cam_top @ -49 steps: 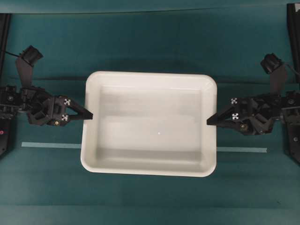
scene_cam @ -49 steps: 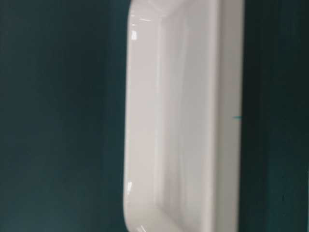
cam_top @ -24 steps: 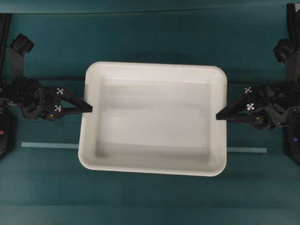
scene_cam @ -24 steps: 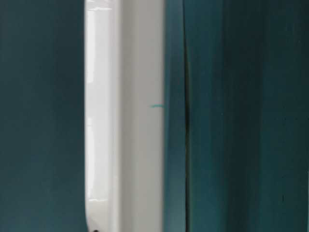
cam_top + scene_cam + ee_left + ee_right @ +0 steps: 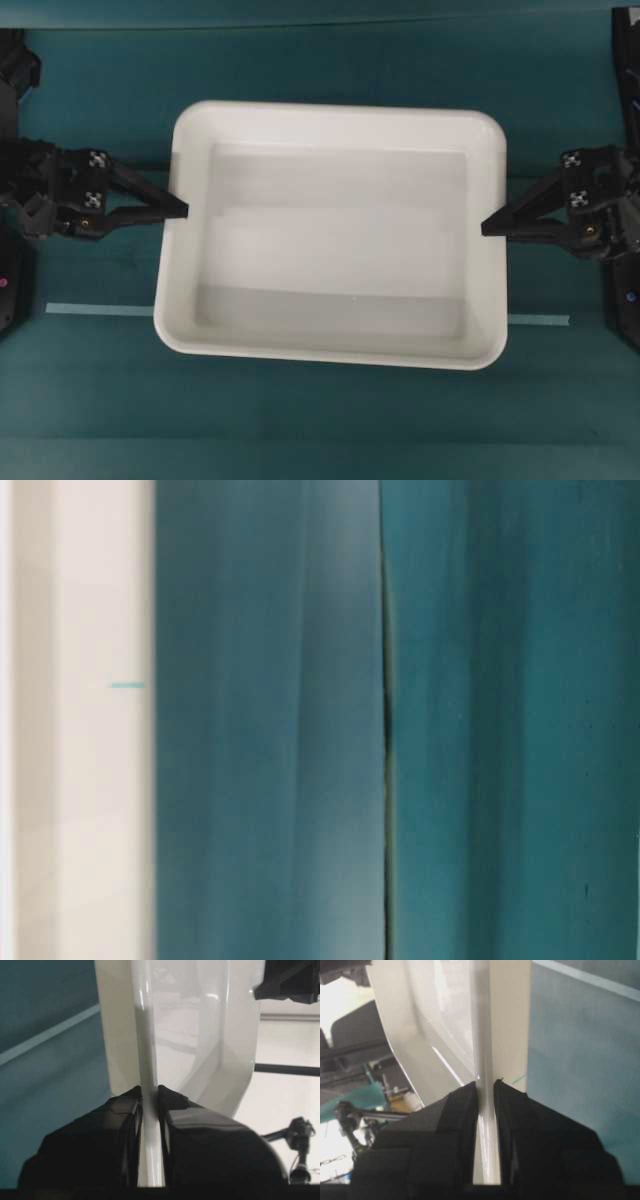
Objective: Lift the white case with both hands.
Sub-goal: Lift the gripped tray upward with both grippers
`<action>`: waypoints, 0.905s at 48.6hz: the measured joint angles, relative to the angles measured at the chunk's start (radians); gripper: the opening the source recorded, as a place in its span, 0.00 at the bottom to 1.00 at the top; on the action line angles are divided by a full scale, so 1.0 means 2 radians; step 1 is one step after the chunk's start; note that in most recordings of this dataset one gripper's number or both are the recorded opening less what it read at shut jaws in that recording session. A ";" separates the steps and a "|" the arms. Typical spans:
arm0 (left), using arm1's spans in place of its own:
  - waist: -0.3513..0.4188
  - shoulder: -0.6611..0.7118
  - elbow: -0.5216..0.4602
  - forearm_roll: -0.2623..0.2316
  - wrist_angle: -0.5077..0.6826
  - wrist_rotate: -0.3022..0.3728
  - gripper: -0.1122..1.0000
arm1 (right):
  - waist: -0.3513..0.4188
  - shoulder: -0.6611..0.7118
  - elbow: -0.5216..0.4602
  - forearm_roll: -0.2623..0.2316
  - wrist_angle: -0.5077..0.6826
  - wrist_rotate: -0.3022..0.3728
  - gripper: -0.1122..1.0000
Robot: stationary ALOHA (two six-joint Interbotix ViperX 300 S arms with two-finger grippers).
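The white case is hanging over the middle of the teal worktop, its 2 short ends sitting between the 2 tools and its open side facing up. The left tool is pinching the rolled rim of the case's left end with its jaws nearly closed on it, and in the left wrist view the rim is running straight up between the 2 black fingers. The right tool is gripping the rim of the opposite end in the same narrow pinch, while a thin pale tape strip is lying on the worktop toward its near edge, passing under the case.
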 measured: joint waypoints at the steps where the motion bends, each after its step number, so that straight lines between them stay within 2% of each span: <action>1: -0.001 -0.002 -0.003 -0.001 0.002 0.000 0.18 | 0.000 0.001 -0.002 0.000 0.001 0.000 0.20; 18: 0.000 -0.007 -0.066 0.003 0.044 0.000 0.18 | -0.002 -0.015 -0.048 0.000 0.028 0.009 0.20; 32: 0.000 -0.012 -0.117 0.002 0.086 -0.002 0.18 | -0.013 -0.022 -0.105 0.000 0.038 0.013 0.20; 44: -0.001 -0.010 -0.165 0.002 0.098 -0.002 0.18 | -0.021 -0.024 -0.145 0.000 0.084 0.023 0.20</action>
